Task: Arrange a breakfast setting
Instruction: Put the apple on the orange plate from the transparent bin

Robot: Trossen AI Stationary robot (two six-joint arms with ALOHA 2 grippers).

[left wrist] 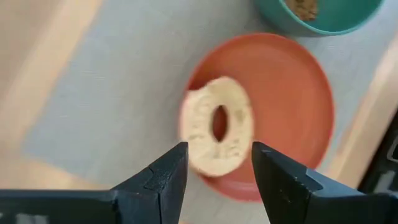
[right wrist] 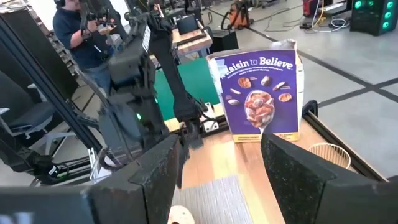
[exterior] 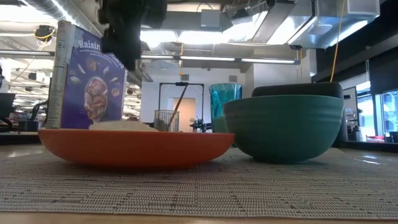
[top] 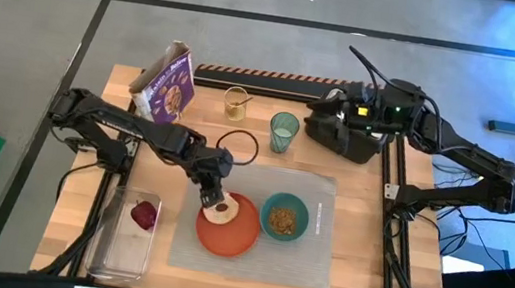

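- While its jaws stand apart, gripping nothing, the left gripper (left wrist: 214, 171) hovers over the bagel-like ring (left wrist: 216, 134), which lies on the round orange plate (left wrist: 292, 99).
- Right gripper (right wrist: 217, 165), jaws apart, waits near the surface's far right corner.

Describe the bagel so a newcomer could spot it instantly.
Find the grey placemat in the middle of the wooden table. On it, beside the teal bowl, sits an orange plate; the bagel lies on that plate's edge: a pale ring with a hole.

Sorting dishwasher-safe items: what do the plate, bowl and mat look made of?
Orange plate: matte, likely plastic, with an even, dull surface. Teal bowl: same matte look, probably plastic. Grey placemat: woven, vinyl or fabric, with a visible ribbed weave.
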